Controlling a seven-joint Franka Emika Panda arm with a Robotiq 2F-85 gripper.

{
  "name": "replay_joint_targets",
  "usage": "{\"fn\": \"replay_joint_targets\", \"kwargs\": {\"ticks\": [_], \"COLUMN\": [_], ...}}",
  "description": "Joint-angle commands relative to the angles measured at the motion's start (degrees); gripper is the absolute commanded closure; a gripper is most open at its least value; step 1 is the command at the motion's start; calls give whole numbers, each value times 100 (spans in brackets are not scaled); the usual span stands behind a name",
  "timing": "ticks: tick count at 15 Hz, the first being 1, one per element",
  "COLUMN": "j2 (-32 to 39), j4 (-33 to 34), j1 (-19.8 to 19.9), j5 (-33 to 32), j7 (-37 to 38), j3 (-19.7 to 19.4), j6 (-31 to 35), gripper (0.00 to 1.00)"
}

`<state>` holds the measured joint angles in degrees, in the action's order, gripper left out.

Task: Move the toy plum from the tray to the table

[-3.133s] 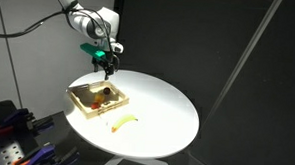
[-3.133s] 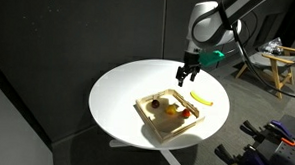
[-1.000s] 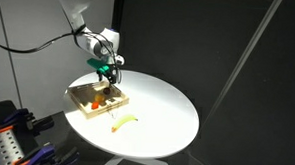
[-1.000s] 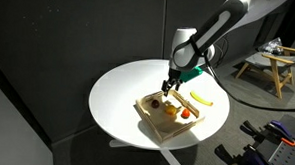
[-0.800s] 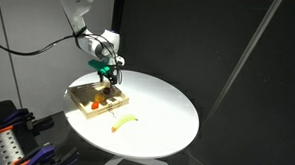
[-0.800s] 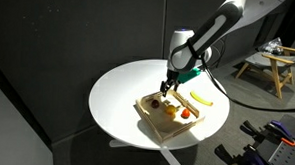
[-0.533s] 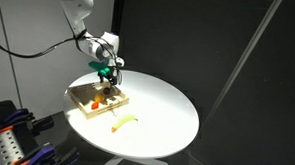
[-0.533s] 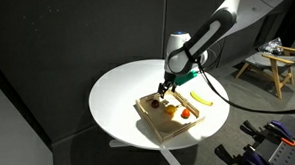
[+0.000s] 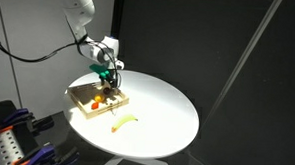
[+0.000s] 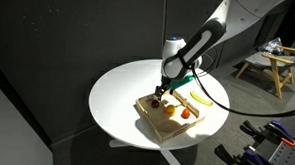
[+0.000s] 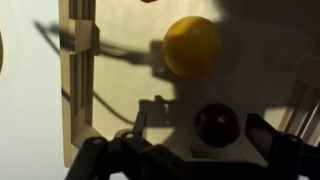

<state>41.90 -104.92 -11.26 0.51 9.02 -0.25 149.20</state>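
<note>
The toy plum, a small dark reddish-purple ball, lies in the wooden tray and sits between my open gripper's two fingers in the wrist view. A yellow ball lies just beyond it. In both exterior views my gripper is low over the tray, which rests on the round white table. The plum shows as a dark dot under the fingers.
An orange-red toy fruit lies in the tray. A yellow banana lies on the table beside the tray. Dark curtains surround the table; equipment sits on the floor.
My gripper has come down from above the tray's far side to low over the tray, with its fingers on either side of the plum.
</note>
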Motion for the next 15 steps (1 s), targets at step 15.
{"fn": "replay_joint_targets", "kwargs": {"ticks": [15], "j2": [703], "j4": [1292], "j1": [-231], "j5": [-115], "j7": [570], "j3": [-167], "j6": [-754], "gripper": [0]}}
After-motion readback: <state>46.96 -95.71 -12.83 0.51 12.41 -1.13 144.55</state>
